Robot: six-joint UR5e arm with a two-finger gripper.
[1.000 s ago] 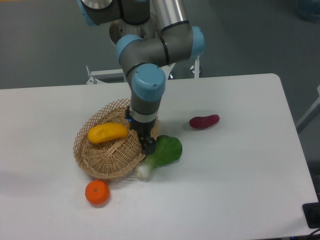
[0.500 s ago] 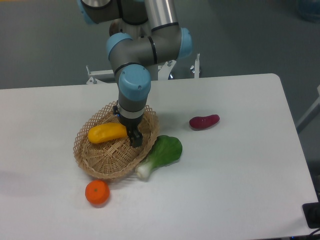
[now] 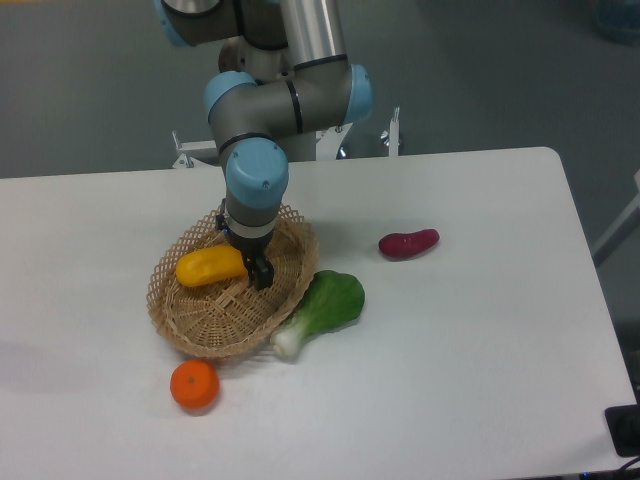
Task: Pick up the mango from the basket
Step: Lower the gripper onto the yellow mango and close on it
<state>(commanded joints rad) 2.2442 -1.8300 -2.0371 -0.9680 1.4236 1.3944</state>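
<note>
Currently the tool [image 3: 260,275] points down inside the basket [image 3: 205,325], its tip at the right end of the mango [image 3: 211,266]. Its fingers are spread, showing below the wrist. Mango lies across the basket's upper half, directly left of the tool, apparently touching it. Green leafy vegetable [image 3: 325,308] sits just right of and below the tool, against the basket rim. Orange [image 3: 194,385] on the bench [image 3: 470,350] below-left; dark red oblong vegetable [image 3: 408,243] well to the right.
</note>
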